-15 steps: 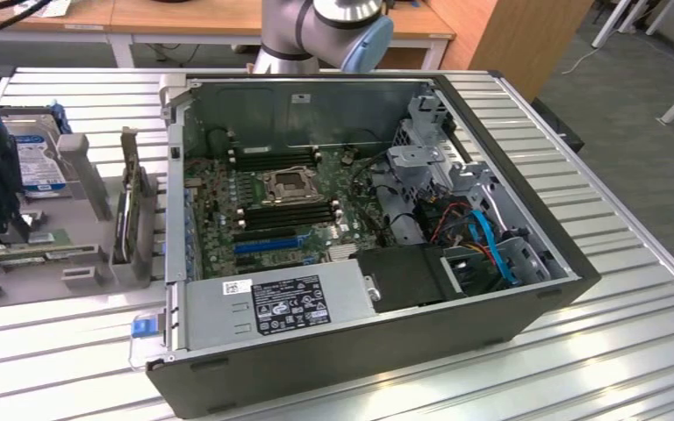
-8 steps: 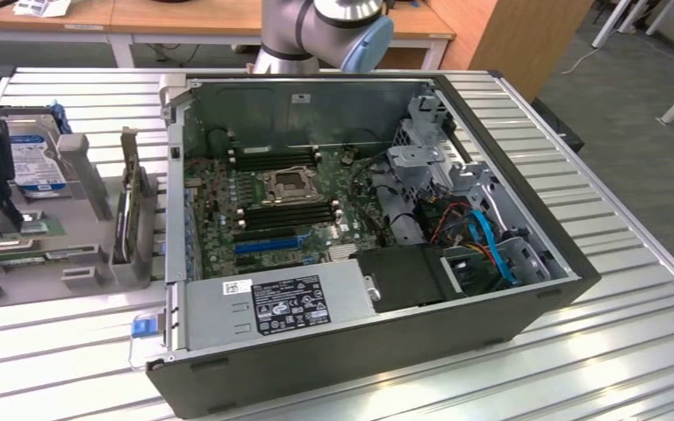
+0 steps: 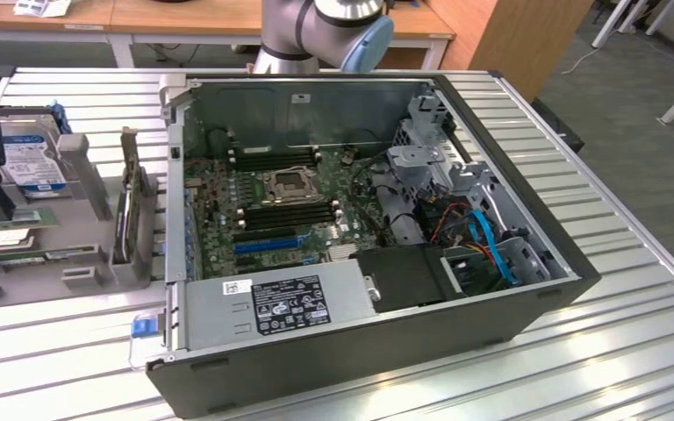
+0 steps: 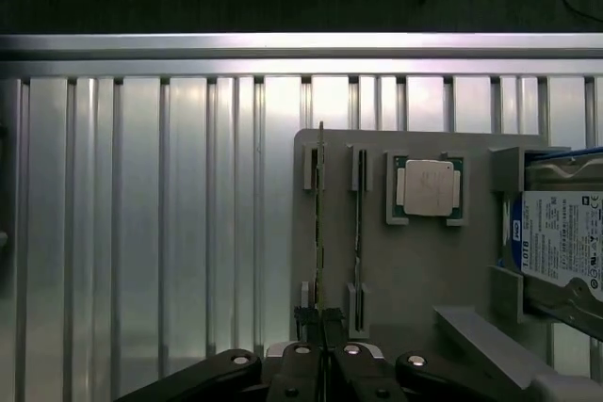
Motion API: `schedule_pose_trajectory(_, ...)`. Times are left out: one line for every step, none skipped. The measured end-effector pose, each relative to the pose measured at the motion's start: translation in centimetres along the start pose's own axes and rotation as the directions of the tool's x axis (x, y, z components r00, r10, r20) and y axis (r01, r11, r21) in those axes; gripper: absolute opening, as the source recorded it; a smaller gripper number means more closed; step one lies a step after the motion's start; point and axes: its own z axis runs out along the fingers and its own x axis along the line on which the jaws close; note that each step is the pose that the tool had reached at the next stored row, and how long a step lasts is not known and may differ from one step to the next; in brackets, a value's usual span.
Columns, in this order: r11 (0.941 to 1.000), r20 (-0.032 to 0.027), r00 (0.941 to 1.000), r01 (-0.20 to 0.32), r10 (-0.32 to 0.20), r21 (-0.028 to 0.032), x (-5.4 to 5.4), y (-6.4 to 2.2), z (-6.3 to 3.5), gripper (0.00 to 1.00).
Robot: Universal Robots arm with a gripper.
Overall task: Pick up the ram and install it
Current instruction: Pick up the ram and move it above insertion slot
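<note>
We log: gripper [image 4: 323,364] jaws nearly shut, pinching ram [image 4: 320,233] on edge; ram lifted above grey holder tray [image 4: 415,270] on counter [image 4: 141,233]. Lift-out done, install into motherboard [image 3: 343,224] not yet done.

Silver-grey tubular arm [image 3: 296,26] with a pale blue joint cap [image 3: 369,46], black gripper [image 4: 322,327] linkage, round silver screw heads [image 4: 415,361]

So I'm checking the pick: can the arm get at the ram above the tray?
Likely yes: the ram is held on edge above its tray with nothing over it, and the fingers look shut on one end.
</note>
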Motion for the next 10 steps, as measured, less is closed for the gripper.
schedule_pose_trajectory(1.0, 0.0, 1.0, 0.0, 0.0, 0.0, 0.0, 0.01, -0.27, 0.12)
schedule_pose_trajectory(1.0, 0.0, 1.0, 0.0, 0.0, 0.0001, 0.0, 0.02, -0.53, 0.12)
schedule_pose_trajectory(1.0, 0.0, 1.0, 0.0, 0.0, 0.0, 0.0, 0.03, -0.83, 0.12)
schedule_pose_trajectory(1.0, 0.0001, 1.0, 0.0, 0.0, 0.0001, 0.0, 0.04, -1.09, 0.12)
schedule_pose_trajectory(1.0, 0.0, 1.0, 0.0, 0.0, 0.0, 0.0, 0.05, -1.36, 0.12)
schedule_pose_trajectory(1.0, 0.0, 1.0, 0.0, 0.0, 0.0, 0.0, 0.06, -1.62, 0.12)
schedule_pose_trajectory(1.0, 0.0, 1.0, 0.0, 0.0, 0.0, 0.0, 0.07, -1.87, 0.12)
schedule_pose_trajectory(1.0, 0.0, 1.0, 0.0, 0.0, 0.0, 0.0, 0.08, -2.13, 0.12)
schedule_pose_trajectory(1.0, 0.0, 1.0, 0.0, 0.0, 0.0001, 0.0, 0.09, -2.37, 0.12)
schedule_pose_trajectory(1.0, 0.0, 1.0, 0.0, 0.0, 0.0, 0.0, 0.1, -2.63, 0.12)
